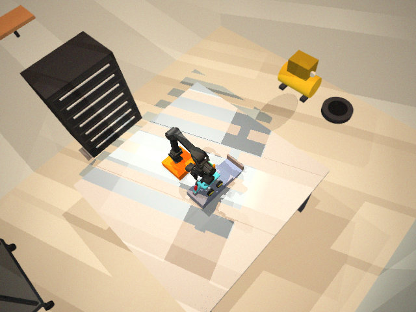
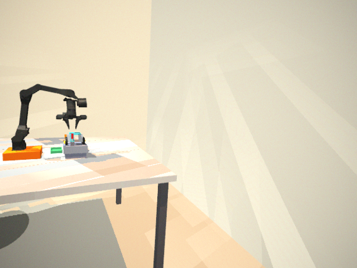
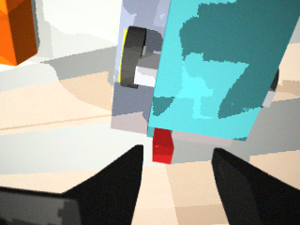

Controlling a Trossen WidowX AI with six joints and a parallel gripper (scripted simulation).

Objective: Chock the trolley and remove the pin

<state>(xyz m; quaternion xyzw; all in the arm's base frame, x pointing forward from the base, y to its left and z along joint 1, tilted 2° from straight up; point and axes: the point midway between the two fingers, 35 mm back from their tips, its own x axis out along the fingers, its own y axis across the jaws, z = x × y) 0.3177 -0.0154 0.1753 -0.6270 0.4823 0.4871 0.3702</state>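
The cyan trolley (image 1: 203,185) (image 2: 75,133) (image 3: 211,94) stands on the grey ramp (image 1: 233,166) (image 2: 75,148) (image 3: 127,105). The red-headed stop pin (image 1: 195,188) (image 2: 72,135) (image 3: 162,147) stands upright at the trolley's uphill end. My gripper (image 2: 72,128) (image 3: 178,154) is open and empty, pointing down above the pin; in the wrist view the red head shows between the fingertips, nearer the left one. The chock's orange handle (image 1: 214,166) (image 2: 65,135) shows beside the trolley; whether the chock touches a wheel is hidden. The green tray (image 2: 56,150) lies between ramp and arm base.
The orange arm base (image 1: 179,164) (image 2: 23,152) (image 3: 16,33) stands beside the tray. A raised end board (image 1: 234,162) closes the ramp's downhill end. The trolley's near wheel (image 3: 136,56) stands out from its side. The arm covers part of the trolley in the top view.
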